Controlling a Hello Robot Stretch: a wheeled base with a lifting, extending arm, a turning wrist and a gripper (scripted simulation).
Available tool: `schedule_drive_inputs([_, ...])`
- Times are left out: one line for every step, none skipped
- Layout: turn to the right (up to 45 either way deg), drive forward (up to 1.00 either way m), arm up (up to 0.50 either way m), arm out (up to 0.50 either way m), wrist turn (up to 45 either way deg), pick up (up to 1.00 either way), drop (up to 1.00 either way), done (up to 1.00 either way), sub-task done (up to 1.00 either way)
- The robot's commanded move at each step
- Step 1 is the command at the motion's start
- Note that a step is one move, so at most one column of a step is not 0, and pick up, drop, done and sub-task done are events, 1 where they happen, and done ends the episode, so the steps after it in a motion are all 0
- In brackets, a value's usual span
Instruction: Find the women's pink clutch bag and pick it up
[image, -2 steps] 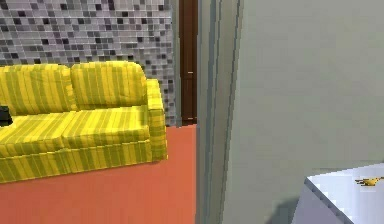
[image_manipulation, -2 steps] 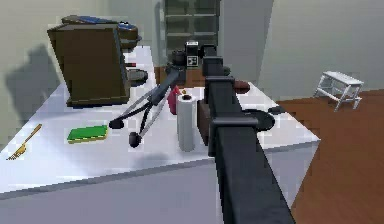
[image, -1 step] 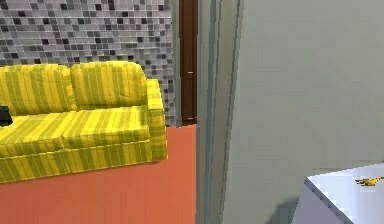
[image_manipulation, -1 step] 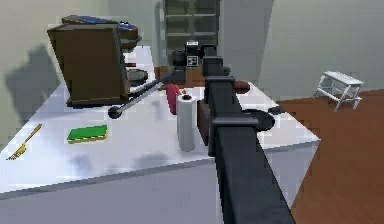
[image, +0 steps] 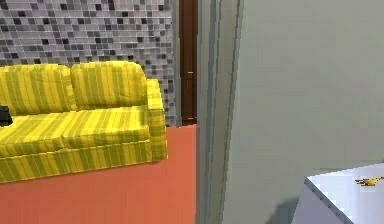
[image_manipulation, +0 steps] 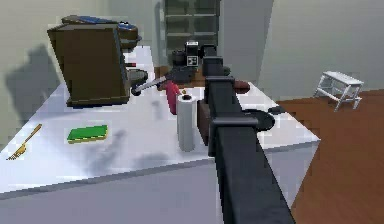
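Right by the jaws sits a pink-red thing (image_manipulation: 172, 96) — held or not, I cannot tell.

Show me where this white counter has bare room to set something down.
Bare: the near strip of the counter, in front of the green pad and white roll; also the patch between pad and roll. Crowded: between the coffee machine and the arm, where a reddish thing lies.

From my arm-side camera, I see the arm (image_manipulation: 235, 140) stretched over a white table (image_manipulation: 60, 172), its gripper (image_manipulation: 150, 86) just right of the brown coffee machine (image_manipulation: 90, 62), with a green sponge (image_manipulation: 87, 133) before that machine and a white paper roll (image_manipulation: 186, 125) farther right.
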Motion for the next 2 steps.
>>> schedule_drive_inputs([0.0, 0.00, 0.00, 0.00, 33.0, 0.00, 0.00, 0.00, 0.00])
schedule_drive_inputs([0.0, 0.00, -0.08, 0.00, 0.0, 0.00, 0.00, 0.00, 0.00])
